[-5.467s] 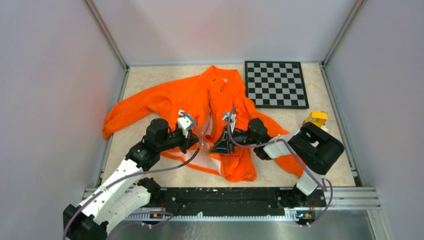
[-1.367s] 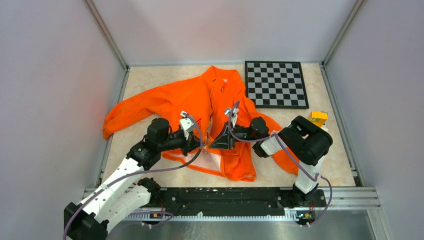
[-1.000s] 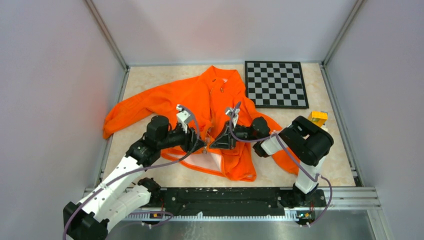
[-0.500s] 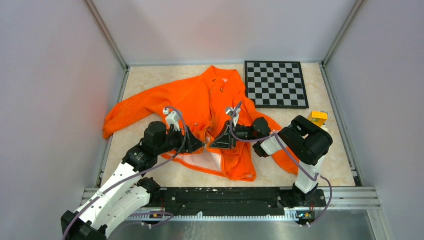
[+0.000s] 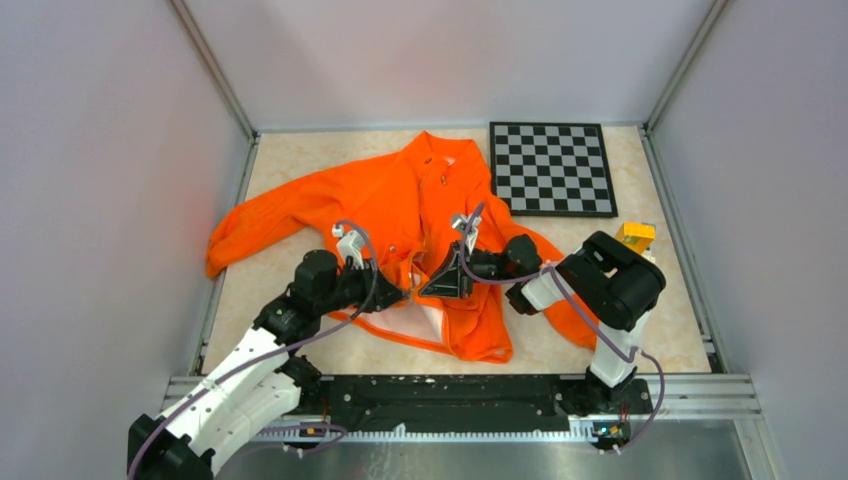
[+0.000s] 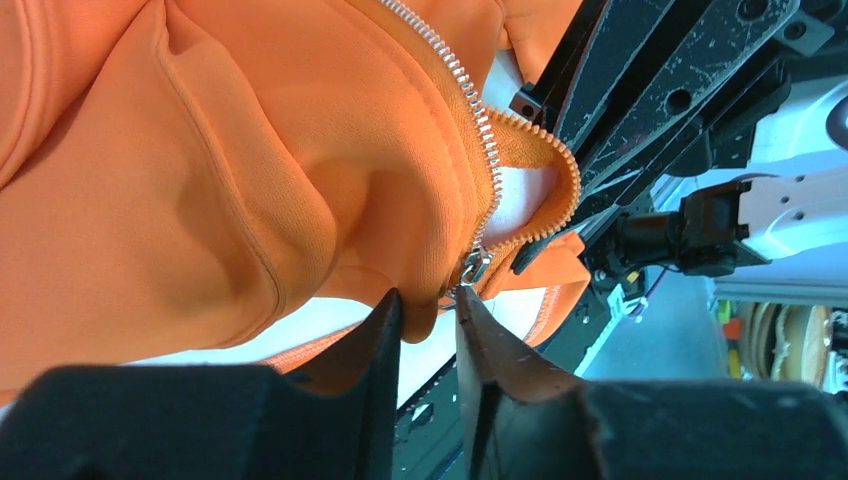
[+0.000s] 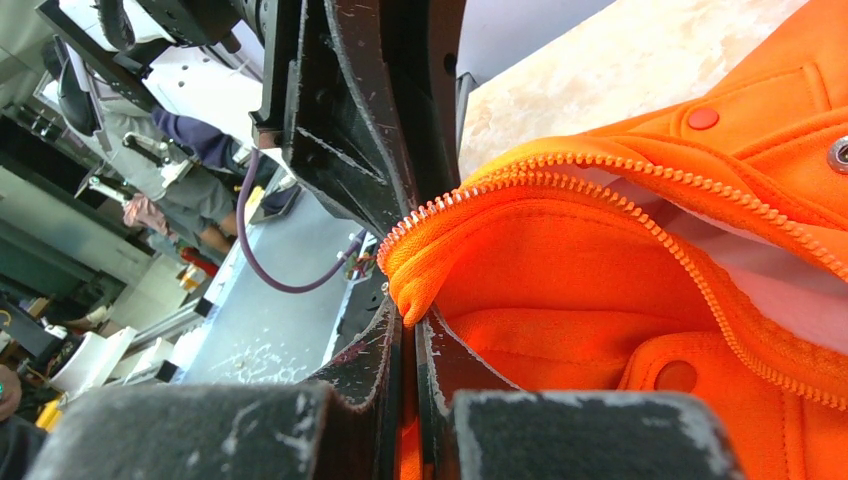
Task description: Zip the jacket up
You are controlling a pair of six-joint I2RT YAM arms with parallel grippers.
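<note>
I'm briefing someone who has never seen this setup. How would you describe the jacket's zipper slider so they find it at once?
Start at the big orange jacket on the table and follow its front opening towards the arms. In the left wrist view, the zipper slider sits just above the left gripper. It is the one small silver metal lump, where the silver teeth end.

White-and-black arms point(image 5: 228, 388); purple cables point(image 5: 300, 343)
</note>
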